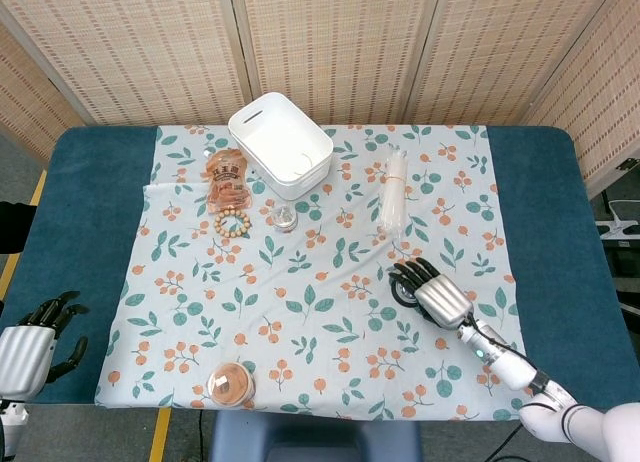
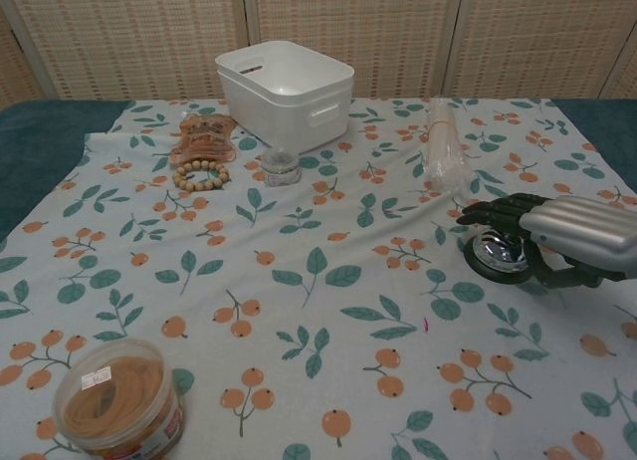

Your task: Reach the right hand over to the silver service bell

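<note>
The silver service bell (image 2: 495, 251) on its black base sits on the right part of the floral cloth. In the head view only the left rim of the bell (image 1: 398, 291) shows. My right hand (image 1: 432, 291) (image 2: 557, 229) hovers flat right over it, palm down, fingers apart and stretched past the dome, holding nothing. Whether the hand touches the dome cannot be told. My left hand (image 1: 30, 346) hangs open off the table's front left corner, far from the bell.
A white bin (image 1: 281, 143) stands at the back. A bag of sticks (image 1: 393, 194) lies just behind the bell. A snack pouch (image 1: 226, 177), bead bracelet (image 1: 231, 223) and small jar (image 1: 285, 218) sit left of centre. A tub of rubber bands (image 1: 230, 385) is near the front edge.
</note>
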`<state>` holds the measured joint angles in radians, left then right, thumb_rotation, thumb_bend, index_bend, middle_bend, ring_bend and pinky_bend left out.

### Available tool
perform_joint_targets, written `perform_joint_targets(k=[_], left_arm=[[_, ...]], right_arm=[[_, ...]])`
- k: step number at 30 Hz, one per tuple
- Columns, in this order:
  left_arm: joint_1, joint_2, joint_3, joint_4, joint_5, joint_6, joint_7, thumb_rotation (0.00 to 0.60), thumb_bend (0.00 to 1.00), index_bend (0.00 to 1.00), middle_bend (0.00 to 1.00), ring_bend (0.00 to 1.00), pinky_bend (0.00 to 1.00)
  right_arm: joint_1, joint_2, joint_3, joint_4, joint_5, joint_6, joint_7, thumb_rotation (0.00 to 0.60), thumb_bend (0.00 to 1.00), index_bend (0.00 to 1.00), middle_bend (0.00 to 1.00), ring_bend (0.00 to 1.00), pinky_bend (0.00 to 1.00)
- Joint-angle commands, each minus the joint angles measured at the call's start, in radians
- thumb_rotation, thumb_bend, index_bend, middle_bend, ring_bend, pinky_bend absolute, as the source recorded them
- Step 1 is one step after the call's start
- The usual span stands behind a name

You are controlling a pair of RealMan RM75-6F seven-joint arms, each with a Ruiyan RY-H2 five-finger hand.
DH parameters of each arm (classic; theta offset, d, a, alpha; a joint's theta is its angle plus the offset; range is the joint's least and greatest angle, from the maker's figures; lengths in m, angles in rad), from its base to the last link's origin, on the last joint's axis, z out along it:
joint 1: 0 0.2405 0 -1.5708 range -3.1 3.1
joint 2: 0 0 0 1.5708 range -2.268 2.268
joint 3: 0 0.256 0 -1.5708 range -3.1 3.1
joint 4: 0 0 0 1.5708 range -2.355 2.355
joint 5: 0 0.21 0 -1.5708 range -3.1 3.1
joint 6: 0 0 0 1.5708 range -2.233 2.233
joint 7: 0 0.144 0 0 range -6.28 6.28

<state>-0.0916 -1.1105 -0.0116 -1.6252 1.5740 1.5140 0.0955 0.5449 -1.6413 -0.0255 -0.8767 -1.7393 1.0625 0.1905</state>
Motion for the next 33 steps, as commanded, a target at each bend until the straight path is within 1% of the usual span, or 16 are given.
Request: perform_joint_targets(k=[1, 6, 12, 17, 21, 26, 30, 33], left_arm=[[0.000, 0.000, -0.001, 0.000, -0.001, 0.000, -0.002, 0.600, 0.41, 0.32, 0.19, 0.25, 0.47], [0.001, 0.002, -0.001, 0.000, 0.001, 0.003, -0.005, 0.600, 0.41, 0.32, 0.19, 0.25, 0.47], [0.004, 0.005, -0.004, 0.000, 0.000, 0.011, -0.012, 0.600, 0.41, 0.32, 0.19, 0.26, 0.47], [0.004, 0.006, -0.004, 0.000, -0.001, 0.009, -0.012, 0.600, 0.41, 0.32, 0.19, 0.26, 0.47], [0.003, 0.004, -0.003, 0.000, 0.002, 0.009, -0.008, 0.600, 0.41, 0.32, 0.19, 0.26, 0.47], [0.002, 0.002, -0.001, -0.001, 0.004, 0.005, -0.003, 0.600, 0.41, 0.32, 0.19, 0.26, 0.47], [0.001, 0.001, 0.000, -0.001, 0.003, 0.002, -0.003, 0.600, 0.41, 0.32, 0.19, 0.26, 0.47], [0.001, 0.001, 0.000, -0.001, 0.001, -0.001, -0.001, 0.600, 0.41, 0.32, 0.19, 0.26, 0.47]], right_arm=[[0.029, -0.057, -0.008, 0.072, 0.004, -0.012, 0.050, 0.600, 1.00, 0.00, 0.00, 0.00, 0.00], [0.035, -0.119, -0.025, 0.168, 0.017, -0.030, 0.091, 0.600, 1.00, 0.00, 0.00, 0.00, 0.00], [0.029, -0.163, -0.051, 0.260, 0.021, -0.034, 0.125, 0.600, 1.00, 0.00, 0.00, 0.00, 0.00], [0.025, -0.149, -0.055, 0.256, 0.017, 0.025, 0.139, 0.600, 1.00, 0.00, 0.00, 0.00, 0.00], [0.011, -0.091, -0.055, 0.190, 0.012, 0.099, 0.123, 0.600, 1.00, 0.00, 0.00, 0.00, 0.00], [-0.039, 0.047, -0.052, 0.014, 0.006, 0.239, 0.054, 0.600, 1.00, 0.00, 0.00, 0.00, 0.00], [-0.105, 0.178, -0.063, -0.149, 0.020, 0.307, -0.066, 0.600, 1.00, 0.00, 0.00, 0.00, 0.00], [-0.160, 0.246, -0.080, -0.222, 0.038, 0.338, -0.149, 0.600, 1.00, 0.00, 0.00, 0.00, 0.00]])
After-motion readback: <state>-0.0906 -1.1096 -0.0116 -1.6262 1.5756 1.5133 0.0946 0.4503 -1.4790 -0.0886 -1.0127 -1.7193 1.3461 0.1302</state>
